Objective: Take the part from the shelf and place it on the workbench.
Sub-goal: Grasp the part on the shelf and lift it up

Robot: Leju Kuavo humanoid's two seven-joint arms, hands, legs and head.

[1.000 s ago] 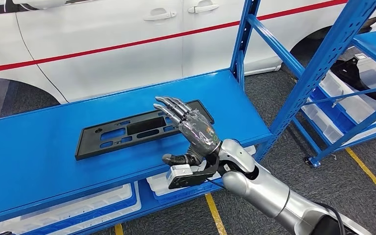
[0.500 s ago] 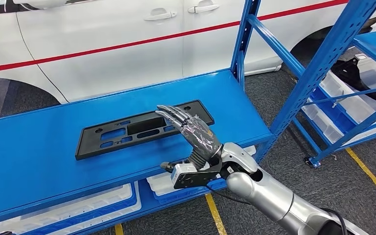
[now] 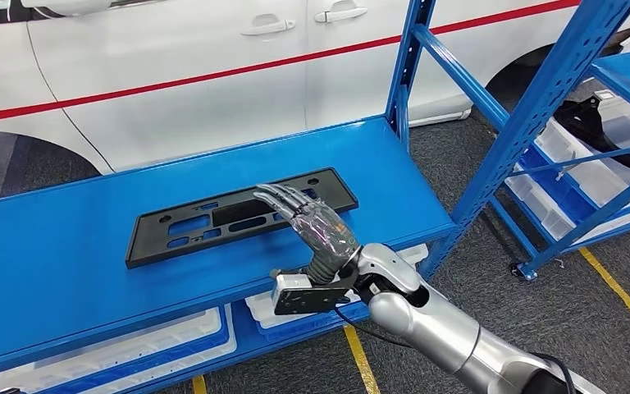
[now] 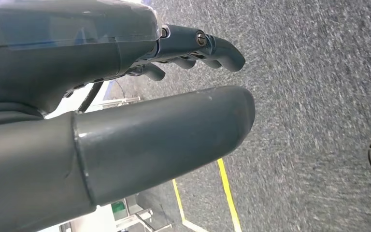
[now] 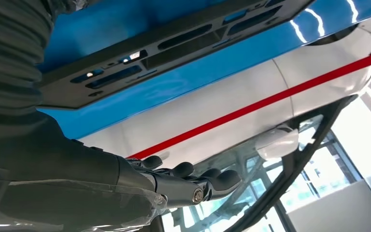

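A long flat black plastic part (image 3: 205, 220) with several cut-outs lies on the blue shelf (image 3: 66, 271); the right wrist view shows the black part (image 5: 174, 43) too. My right hand (image 3: 312, 226) hovers just above the part's right end, fingers apart and stretched forward, holding nothing. In its own wrist view my right hand (image 5: 92, 179) has its fingers extended above the part. My left hand (image 4: 125, 96) hangs over grey carpet with fingers slightly curled and nothing in them.
A white car with a red stripe (image 3: 213, 74) stands behind the shelf. Blue uprights (image 3: 406, 74) frame the shelf's right end. A second blue rack (image 3: 591, 164) with white bins stands to the right. White bins (image 3: 131, 345) sit under the shelf.
My right hand has sunk lower and moved slightly left, with its fingers tipping forward over the part's right end. The part has not moved.
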